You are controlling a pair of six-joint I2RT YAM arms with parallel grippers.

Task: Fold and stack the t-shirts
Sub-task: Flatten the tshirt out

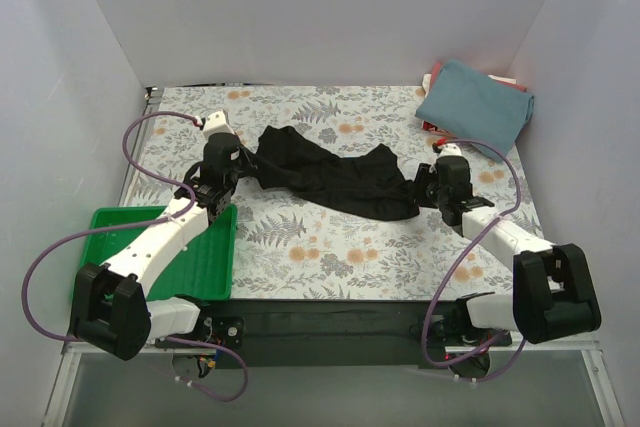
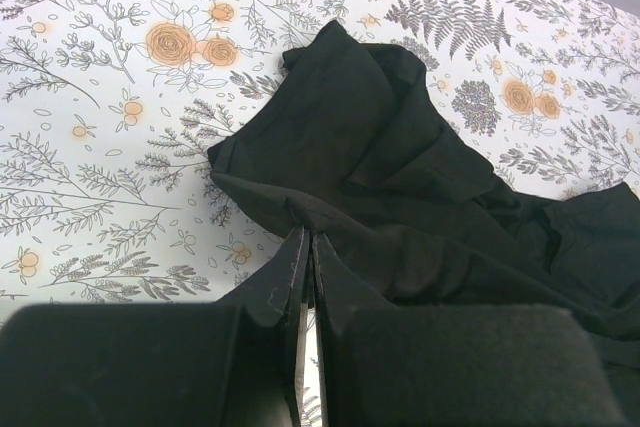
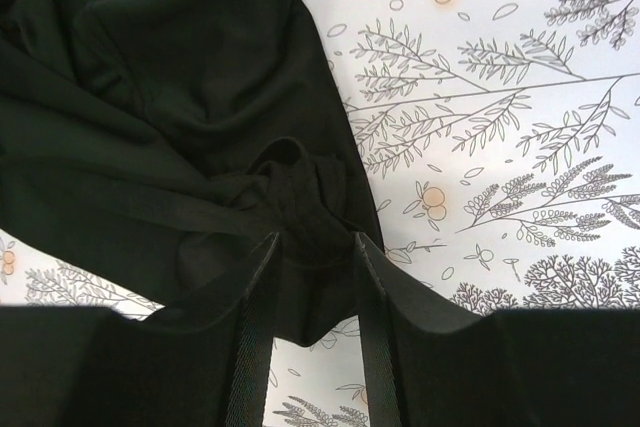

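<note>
A black t-shirt lies crumpled and stretched across the middle of the floral table, between my two grippers. My left gripper is at its left end; in the left wrist view the jaws are pinched shut on a thin edge of the black cloth. My right gripper is at the shirt's right end; in the right wrist view it is closing on a thick bunch of black cloth. A teal-blue t-shirt lies folded at the back right, on top of red cloth.
A green plastic tray sits at the front left under my left arm. White walls enclose the table on three sides. Purple cables loop beside both arms. The floral tablecloth shows in front of the black shirt.
</note>
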